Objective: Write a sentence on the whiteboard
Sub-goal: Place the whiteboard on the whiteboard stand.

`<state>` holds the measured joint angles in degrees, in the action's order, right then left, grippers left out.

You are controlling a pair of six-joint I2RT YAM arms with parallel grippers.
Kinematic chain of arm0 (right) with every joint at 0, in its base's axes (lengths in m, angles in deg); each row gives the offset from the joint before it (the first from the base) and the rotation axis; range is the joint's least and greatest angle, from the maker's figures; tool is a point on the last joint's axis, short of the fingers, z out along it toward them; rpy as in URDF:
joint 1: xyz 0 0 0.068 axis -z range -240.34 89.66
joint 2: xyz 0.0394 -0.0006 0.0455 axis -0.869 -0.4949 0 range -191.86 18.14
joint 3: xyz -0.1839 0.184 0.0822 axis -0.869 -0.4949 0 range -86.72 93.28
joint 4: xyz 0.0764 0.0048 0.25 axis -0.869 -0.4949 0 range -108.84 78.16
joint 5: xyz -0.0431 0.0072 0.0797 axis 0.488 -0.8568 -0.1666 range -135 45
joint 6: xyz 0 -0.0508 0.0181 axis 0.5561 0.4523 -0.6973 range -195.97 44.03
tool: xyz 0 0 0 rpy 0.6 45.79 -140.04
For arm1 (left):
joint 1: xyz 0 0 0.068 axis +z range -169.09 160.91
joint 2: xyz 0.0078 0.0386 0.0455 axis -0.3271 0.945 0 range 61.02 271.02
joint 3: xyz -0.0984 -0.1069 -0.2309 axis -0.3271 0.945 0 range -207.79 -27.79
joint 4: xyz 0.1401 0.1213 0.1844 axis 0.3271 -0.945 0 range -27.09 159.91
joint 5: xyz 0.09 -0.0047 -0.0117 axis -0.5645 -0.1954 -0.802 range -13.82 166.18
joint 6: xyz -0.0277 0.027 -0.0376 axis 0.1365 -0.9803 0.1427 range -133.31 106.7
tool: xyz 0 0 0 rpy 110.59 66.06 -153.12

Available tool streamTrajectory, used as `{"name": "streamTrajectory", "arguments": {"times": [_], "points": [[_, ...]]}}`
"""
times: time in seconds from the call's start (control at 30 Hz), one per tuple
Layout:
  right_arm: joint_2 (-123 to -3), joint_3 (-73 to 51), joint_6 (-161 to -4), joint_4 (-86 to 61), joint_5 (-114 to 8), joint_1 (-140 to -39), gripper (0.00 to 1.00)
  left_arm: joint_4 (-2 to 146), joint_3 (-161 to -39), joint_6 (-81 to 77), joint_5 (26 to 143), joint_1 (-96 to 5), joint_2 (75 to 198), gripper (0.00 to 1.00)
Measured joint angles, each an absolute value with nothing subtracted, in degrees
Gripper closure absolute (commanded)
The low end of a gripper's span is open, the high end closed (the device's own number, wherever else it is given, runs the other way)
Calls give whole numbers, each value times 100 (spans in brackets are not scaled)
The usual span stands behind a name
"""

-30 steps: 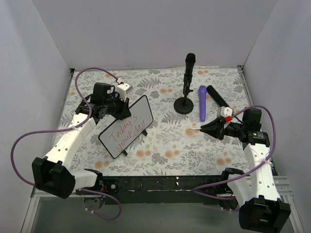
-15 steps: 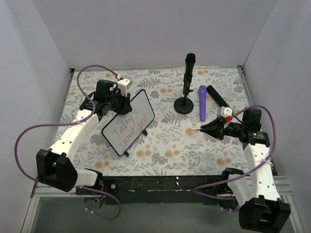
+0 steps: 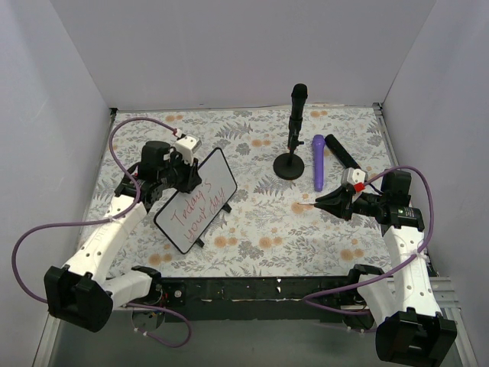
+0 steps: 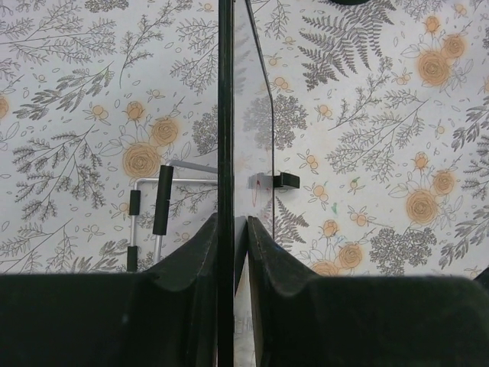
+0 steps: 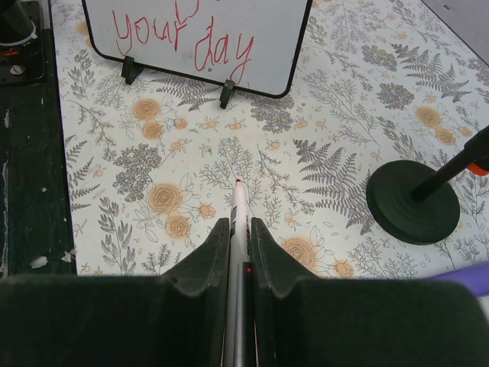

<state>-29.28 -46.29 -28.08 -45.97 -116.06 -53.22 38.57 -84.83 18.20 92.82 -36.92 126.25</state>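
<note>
The whiteboard (image 3: 195, 200) stands on its small black feet on the flowered mat at the left, tilted, with the red sentence (image 3: 195, 206) "Today's your day" on it. My left gripper (image 3: 188, 170) is at its upper far edge. In the left wrist view the board's black edge (image 4: 226, 115) runs straight between the fingers, and the left gripper (image 4: 231, 220) is shut on it. My right gripper (image 3: 322, 202) hovers at the right, shut on a white marker (image 5: 240, 202) with a red tip that points toward the whiteboard (image 5: 206, 30), well short of it.
A black microphone stand (image 3: 289, 165) with a black microphone stands at the back centre; its round base (image 5: 412, 200) lies further back than the marker. A purple microphone (image 3: 318, 162) and a black one (image 3: 342, 153) lie beside it. The board's metal prop (image 4: 145, 222) shows behind the board.
The left arm has swung the whiteboard slightly left and toward the front, so it leans more. The right arm and marker have not moved.
</note>
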Motion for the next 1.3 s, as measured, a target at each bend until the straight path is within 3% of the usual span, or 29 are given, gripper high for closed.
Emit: {"name": "streamTrajectory", "arguments": {"times": [0.33, 1.3], "points": [[-2928, -4629, -2808, -4597, -11606, -5322, 99, 4063, -8137, 1543, 8865, -3644, 12395, 64], [-2949, -4631, -2808, -4597, -11591, -5322, 99, 4183, -7873, 1370, 8305, -3609, 12516, 50]]}}
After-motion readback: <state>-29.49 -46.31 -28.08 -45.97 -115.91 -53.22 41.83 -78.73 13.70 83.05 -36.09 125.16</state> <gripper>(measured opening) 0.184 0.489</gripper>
